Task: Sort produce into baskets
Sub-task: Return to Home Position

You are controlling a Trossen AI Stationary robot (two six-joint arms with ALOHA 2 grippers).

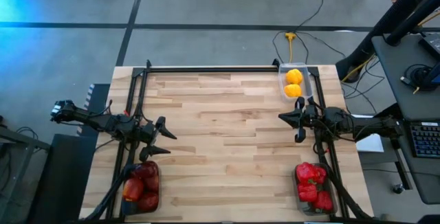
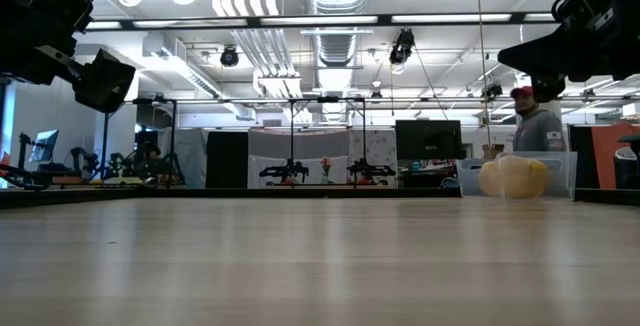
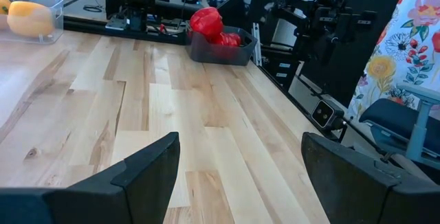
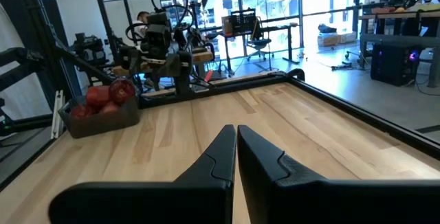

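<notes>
Produce all binned: dark red rounded apples (image 1: 141,181) in left smoky plastic bin (image 4: 103,122), lumpy red peppers (image 1: 313,181) in right smoky bin (image 3: 220,51), yellow-orange round ones (image 1: 293,83) in clear bin (image 2: 562,174). Likely light, firm, slick; grip across widest girth. Left gripper (image 1: 166,139) spread, right gripper (image 1: 283,117) pinched closed, both empty.

We look down on a pale wood-plank table (image 1: 227,135) with a dark rail (image 1: 213,68) running along its far edge. Three shallow bins rest directly on the boards, well apart. A clear bin (image 1: 281,80) sits at the far right corner, a dark bin (image 1: 159,183) at the near left and a second dark bin (image 1: 297,186) at the near right, both seemingly close against the near edge.
</notes>
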